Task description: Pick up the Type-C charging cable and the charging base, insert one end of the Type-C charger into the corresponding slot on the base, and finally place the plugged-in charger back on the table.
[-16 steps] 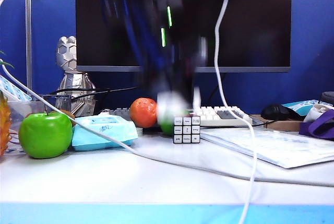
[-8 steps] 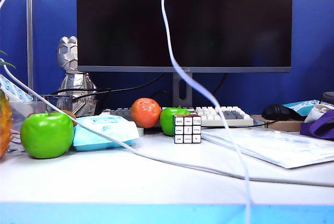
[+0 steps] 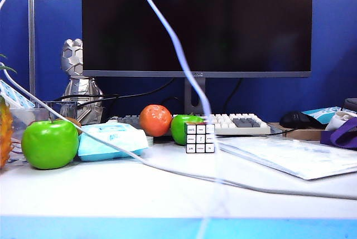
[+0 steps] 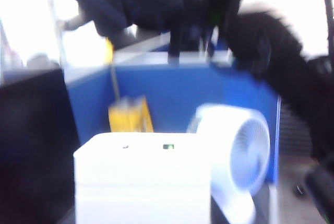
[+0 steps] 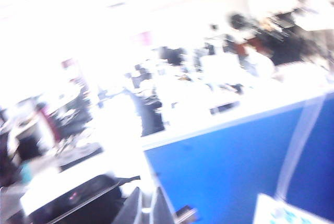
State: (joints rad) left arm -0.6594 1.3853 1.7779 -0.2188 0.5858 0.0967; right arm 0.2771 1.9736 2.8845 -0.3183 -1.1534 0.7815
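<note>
Neither gripper shows in the exterior view. There the Type-C charging cable [image 3: 177,55] hangs as a thin white cord from above the frame, curving down in front of the monitor towards the table [image 3: 111,194]. In the blurred left wrist view the charging base [image 4: 141,182], a glossy white block, fills the space at my left gripper [image 4: 142,219], held up in the air. The slot cannot be made out. In the right wrist view my right gripper [image 5: 147,190] is raised with its grey fingers [image 5: 134,205] nearly together and a bit of white cable pinched between them.
On the desk stand a green apple [image 3: 49,143], a light-blue wipes pack [image 3: 111,140], an orange [image 3: 154,120], a second apple [image 3: 179,127], a puzzle cube [image 3: 199,137], a keyboard [image 3: 237,123] and papers [image 3: 290,158]. A thicker cord [image 3: 167,169] crosses it. A white fan [image 4: 240,145] is near the left gripper.
The dark blurred arm in front of the monitor has gone up out of the exterior view. The hanging cable has swung leftwards at its top.
</note>
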